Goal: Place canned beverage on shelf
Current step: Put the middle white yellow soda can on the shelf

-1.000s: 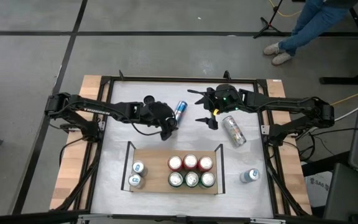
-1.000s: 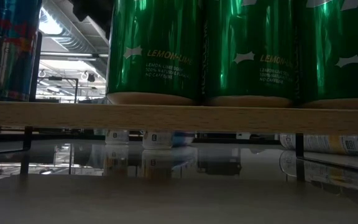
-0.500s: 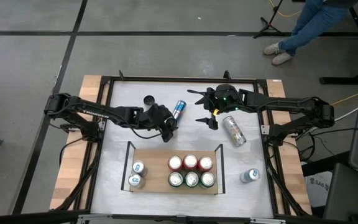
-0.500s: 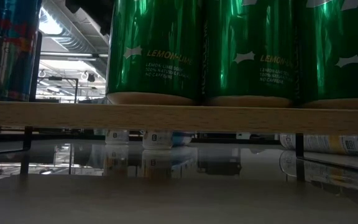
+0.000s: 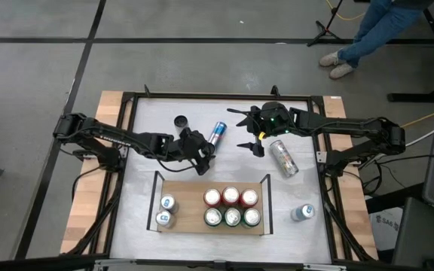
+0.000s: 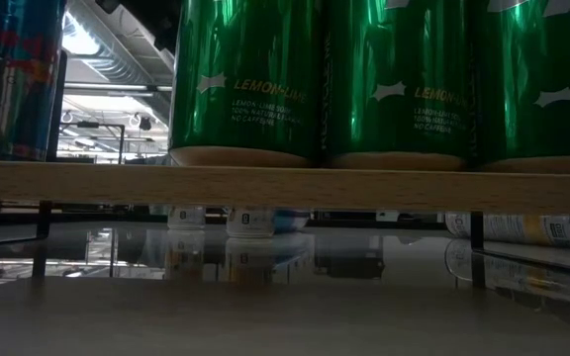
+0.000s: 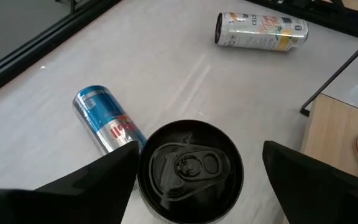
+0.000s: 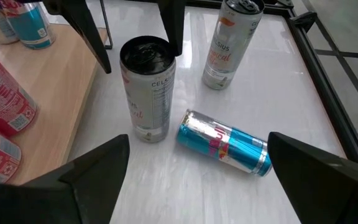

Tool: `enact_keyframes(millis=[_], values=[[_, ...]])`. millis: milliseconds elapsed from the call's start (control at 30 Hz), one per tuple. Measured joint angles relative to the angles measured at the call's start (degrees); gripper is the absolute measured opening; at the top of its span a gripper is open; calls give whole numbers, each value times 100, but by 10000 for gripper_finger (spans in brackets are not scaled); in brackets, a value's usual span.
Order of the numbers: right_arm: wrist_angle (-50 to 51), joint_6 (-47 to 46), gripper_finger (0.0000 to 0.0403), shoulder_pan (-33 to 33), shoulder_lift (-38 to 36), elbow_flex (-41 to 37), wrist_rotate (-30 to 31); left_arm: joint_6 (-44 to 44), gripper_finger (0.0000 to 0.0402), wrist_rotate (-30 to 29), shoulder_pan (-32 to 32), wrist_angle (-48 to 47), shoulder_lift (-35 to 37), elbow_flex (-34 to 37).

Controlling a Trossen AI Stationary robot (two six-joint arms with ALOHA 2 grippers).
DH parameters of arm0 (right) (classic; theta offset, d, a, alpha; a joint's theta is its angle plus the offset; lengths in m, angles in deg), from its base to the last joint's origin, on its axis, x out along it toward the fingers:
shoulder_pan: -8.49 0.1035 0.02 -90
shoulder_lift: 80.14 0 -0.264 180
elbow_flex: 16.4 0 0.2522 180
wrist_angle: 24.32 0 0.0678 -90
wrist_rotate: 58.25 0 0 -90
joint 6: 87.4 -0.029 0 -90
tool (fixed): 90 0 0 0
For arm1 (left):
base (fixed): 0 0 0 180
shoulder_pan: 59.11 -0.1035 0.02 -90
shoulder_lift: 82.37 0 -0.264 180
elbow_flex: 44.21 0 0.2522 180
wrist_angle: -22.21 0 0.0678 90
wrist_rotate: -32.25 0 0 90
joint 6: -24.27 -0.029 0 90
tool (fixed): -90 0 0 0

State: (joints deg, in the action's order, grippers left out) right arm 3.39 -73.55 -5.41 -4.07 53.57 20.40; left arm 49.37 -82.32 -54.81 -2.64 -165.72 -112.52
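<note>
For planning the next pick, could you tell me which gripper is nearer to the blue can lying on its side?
Left. The left gripper sits just beside the blue can; the right gripper waits farther off on its other side.

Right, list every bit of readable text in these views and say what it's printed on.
"LEMON" with blurred small print: green cans on the shelf.
"CELSIUS": upright black-topped can, and the tilted can behind it.
Blue can lying down, red cans: lettering unreadable.

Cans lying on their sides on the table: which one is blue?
The blue can, nearer the left arm. The other one lying down, the silver can, is by the right arm.
</note>
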Motion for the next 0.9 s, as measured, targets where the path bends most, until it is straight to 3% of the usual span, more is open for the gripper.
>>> enact_keyframes(millis=[600,900], values=[[-1,0,372,0,0,0,0,55,330,-8,2,8,-88,7],[-4,0,372,1,0,0,0,480,330,-243,50,-85,-186,11]])
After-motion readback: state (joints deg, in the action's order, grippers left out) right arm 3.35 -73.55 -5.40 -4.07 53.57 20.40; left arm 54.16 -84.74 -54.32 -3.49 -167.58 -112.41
